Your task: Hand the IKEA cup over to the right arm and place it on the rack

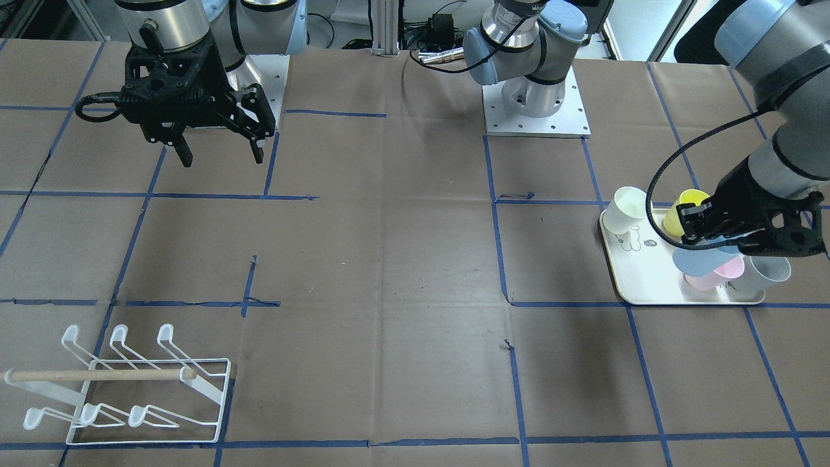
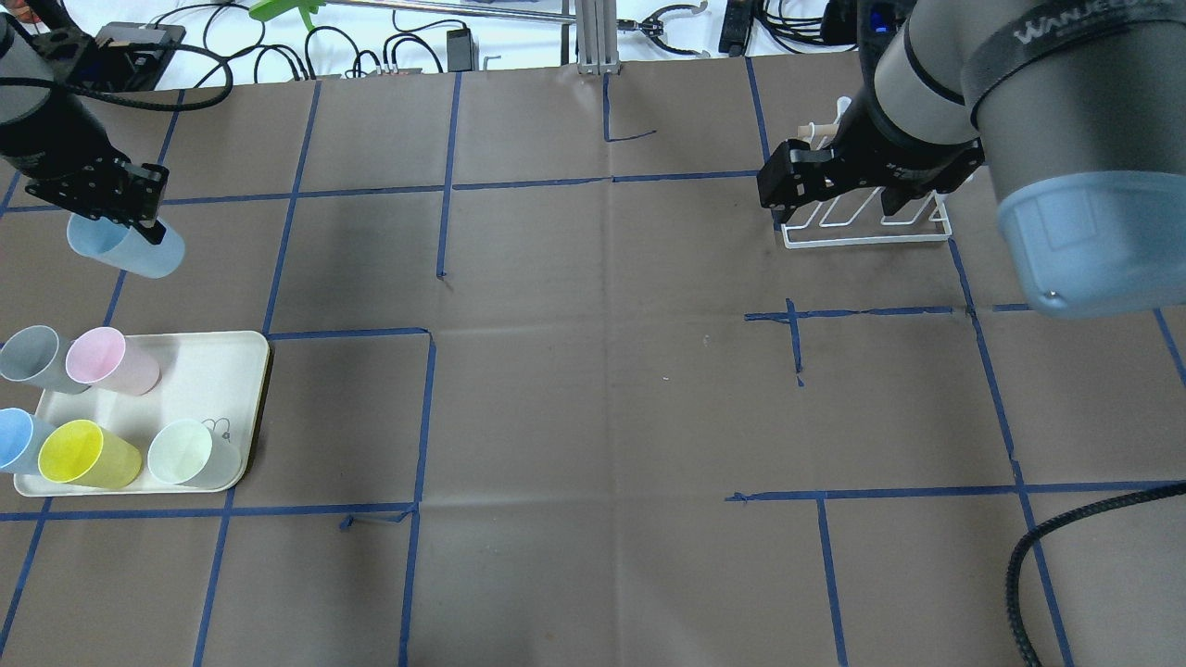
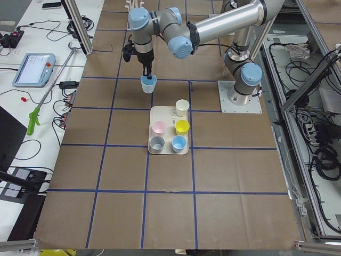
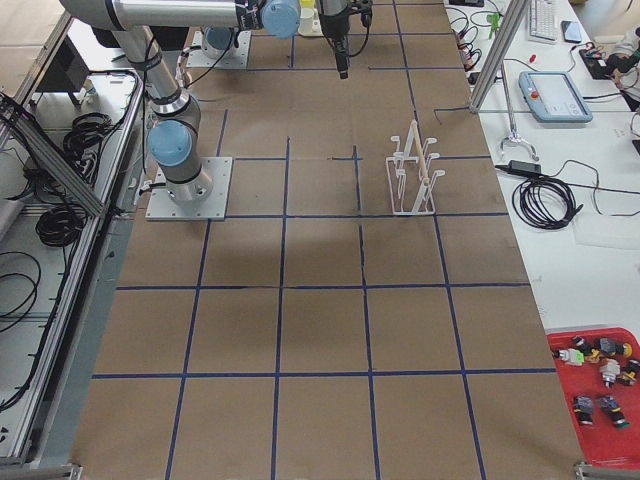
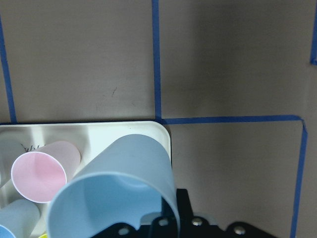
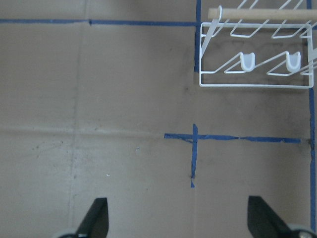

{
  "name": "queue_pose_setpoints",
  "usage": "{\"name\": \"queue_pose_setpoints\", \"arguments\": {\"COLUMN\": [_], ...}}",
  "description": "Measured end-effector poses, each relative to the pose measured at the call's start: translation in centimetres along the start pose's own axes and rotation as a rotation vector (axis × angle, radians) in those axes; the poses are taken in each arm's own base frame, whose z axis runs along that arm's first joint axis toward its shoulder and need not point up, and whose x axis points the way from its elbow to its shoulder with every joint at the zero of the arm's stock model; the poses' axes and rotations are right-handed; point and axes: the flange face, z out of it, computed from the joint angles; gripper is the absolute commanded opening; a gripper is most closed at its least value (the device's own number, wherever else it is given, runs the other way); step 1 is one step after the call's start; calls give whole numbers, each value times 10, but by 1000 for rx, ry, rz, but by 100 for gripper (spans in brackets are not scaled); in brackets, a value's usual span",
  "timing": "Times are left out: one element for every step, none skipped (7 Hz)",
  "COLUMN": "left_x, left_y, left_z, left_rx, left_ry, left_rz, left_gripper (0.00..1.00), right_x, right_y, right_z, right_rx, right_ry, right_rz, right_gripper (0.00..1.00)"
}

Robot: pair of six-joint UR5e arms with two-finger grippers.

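Note:
My left gripper point(image 2: 139, 218) is shut on the rim of a light blue IKEA cup point(image 2: 130, 252), which hangs tilted in the air just beyond the cream tray point(image 2: 218, 366). The left wrist view shows the cup point(image 5: 114, 193) close up over the tray's corner. Far across the table, my right gripper point(image 1: 220, 155) hovers open and empty, its fingertips point(image 6: 96, 220) spread wide above bare paper. The white wire rack point(image 1: 130, 389) with its wooden dowel stands beyond the right gripper, also visible as the rack point(image 6: 255, 64) at the top of the right wrist view.
Several more cups stand on the tray: grey point(image 2: 32, 359), pink point(image 2: 111, 359), blue point(image 2: 14, 437), yellow point(image 2: 88, 454) and pale green point(image 2: 190, 454). Brown paper with blue tape lines covers the table between the arms. Cables and tools lie beyond the far edge.

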Motion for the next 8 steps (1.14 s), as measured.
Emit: {"name": "queue_pose_setpoints", "arguments": {"left_x": [4, 10, 23, 46, 70, 93, 114, 136], "left_y": [-3, -9, -18, -29, -38, -44, -45, -41], "left_z": [-3, 0, 1, 4, 11, 23, 37, 51], "left_rx": [-3, 10, 60, 134, 222, 342, 472, 612], "left_ry": [7, 29, 63, 93, 123, 174, 233, 287], "left_rz": [8, 20, 46, 102, 169, 228, 281, 340], "left_gripper": [0, 0, 0, 0, 0, 0, 0, 0], "right_x": [-4, -14, -27, -36, -40, -41, -41, -41], "right_y": [-3, -5, -4, -2, 0, 2, 3, 3], "right_z": [0, 2, 5, 8, 11, 15, 20, 24], "right_rx": [62, 126, 185, 230, 253, 258, 264, 278], "right_ry": [-37, -145, -286, -400, -465, -511, -552, -594], "right_rz": [13, 12, 17, 73, 185, 330, 466, 588], "right_gripper": [100, 99, 99, 99, 99, 99, 99, 99]}}
